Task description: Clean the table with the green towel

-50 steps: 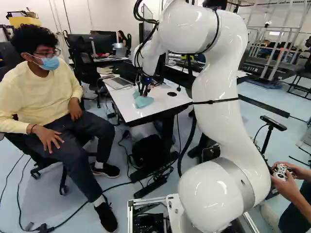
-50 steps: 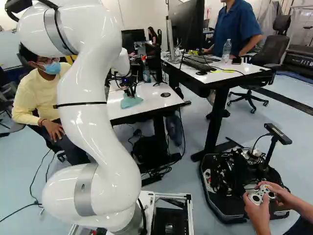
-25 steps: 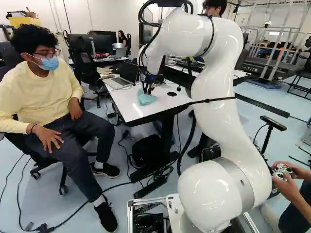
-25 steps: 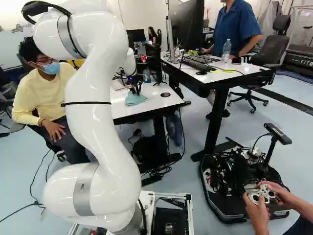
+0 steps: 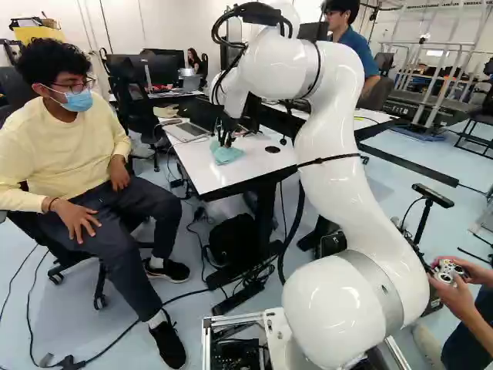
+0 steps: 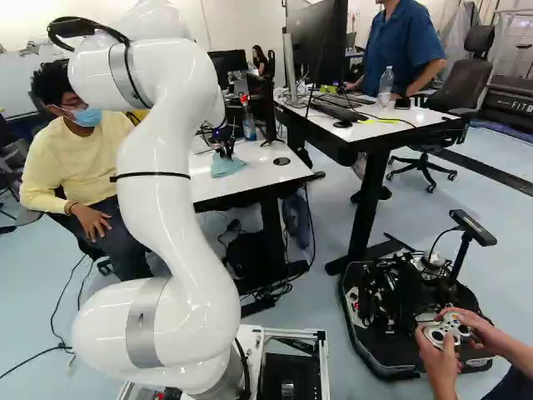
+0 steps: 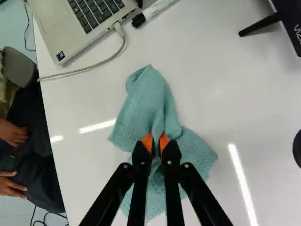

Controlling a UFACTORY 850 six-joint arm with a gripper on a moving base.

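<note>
We see our tool (image 5: 225, 142) clamped on the soft, rumpled green towel (image 7: 146, 101), its fold pinched narrowly between ridged orange pads (image 7: 147, 142), on the smooth, glossy white worktop (image 7: 225, 99), near a flat grey laptop (image 7: 56, 26) with a thin cable (image 7: 89, 68).

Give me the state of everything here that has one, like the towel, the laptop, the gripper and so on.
End effector: shut on the towel
Towel: pinched and bunched in the middle, rumpled, edges spread on the table
Laptop: open
Cable: plugged into the laptop
Marker: lying flat
Bottle: upright
Game controller: held by a person
</note>
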